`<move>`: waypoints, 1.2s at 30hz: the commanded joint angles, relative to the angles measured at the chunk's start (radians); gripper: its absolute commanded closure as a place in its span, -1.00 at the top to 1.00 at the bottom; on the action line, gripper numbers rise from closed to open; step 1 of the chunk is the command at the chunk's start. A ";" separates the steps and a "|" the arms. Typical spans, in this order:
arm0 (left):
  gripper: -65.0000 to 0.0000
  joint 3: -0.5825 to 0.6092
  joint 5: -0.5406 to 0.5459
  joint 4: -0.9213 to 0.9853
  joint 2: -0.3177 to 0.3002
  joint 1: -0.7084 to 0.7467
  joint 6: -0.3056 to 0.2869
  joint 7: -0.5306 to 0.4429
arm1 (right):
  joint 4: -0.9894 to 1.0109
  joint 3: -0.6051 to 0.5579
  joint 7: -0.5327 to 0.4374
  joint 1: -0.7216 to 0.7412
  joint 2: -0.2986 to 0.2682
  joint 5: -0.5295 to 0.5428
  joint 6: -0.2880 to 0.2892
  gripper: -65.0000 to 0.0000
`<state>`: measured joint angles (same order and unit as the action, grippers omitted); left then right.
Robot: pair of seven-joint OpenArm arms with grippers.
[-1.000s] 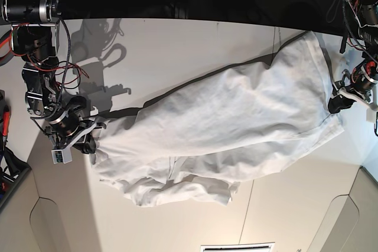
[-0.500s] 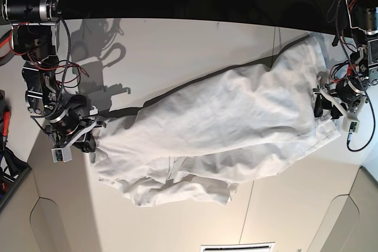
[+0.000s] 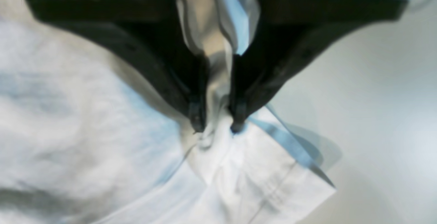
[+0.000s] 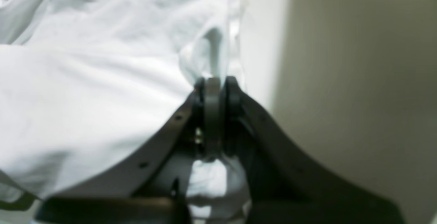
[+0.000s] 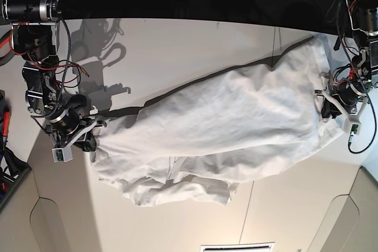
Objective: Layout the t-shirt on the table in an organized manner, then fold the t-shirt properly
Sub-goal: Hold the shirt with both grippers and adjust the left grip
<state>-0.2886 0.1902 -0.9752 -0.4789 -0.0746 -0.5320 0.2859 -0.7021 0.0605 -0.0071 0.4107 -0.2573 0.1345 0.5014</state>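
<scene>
In the left wrist view I see my left tool [image 3: 218,126] coming down from the top of the frame, its two black fingers [image 3: 191,91] nearly together with a bunched fold of the white t-shirt [image 3: 85,142] pinched between them. The cloth spreads over the left and lower middle of the frame, a stitched hem corner lies at lower centre-right, and the bare white desk [image 3: 382,97] fills the right side.

In the right wrist view my right tool [image 4: 213,84] rises from the bottom centre, its jaws pressed tight on a thin pinch of the t-shirt [image 4: 102,80]. The shirt covers the left half; the desk [image 4: 259,46] shows as a pale strip just right of it.

In the base view the t-shirt [image 5: 224,128] lies stretched diagonally across the desk [image 5: 177,51], from the lower left to the upper right. The right tool [image 5: 88,140] grips its lower-left end and the left tool [image 5: 328,105] grips its right edge.
</scene>
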 commanded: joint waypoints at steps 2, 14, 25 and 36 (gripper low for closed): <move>-0.74 -0.032 0.032 -0.046 -0.020 -0.008 -0.020 0.024 | -0.018 0.003 -0.010 0.023 -0.011 0.004 0.000 -1.00; -0.74 -0.086 0.108 -0.110 -0.020 -0.002 -0.086 0.090 | -0.018 0.003 -0.004 0.023 -0.011 0.004 0.000 -1.00; -0.74 -0.086 0.113 -0.127 -0.020 -0.003 -0.113 0.088 | -0.018 0.003 0.002 0.023 -0.011 0.004 0.000 -1.00; -0.73 -0.086 0.083 -0.156 -0.020 -0.003 -0.166 0.089 | -0.018 0.003 0.002 0.024 -0.011 0.004 0.000 -1.00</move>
<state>-0.3679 0.2550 -1.1130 -0.4793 -0.0612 -0.6792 0.3962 -0.7021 0.0605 0.0040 0.4110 -0.2573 0.1341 0.5014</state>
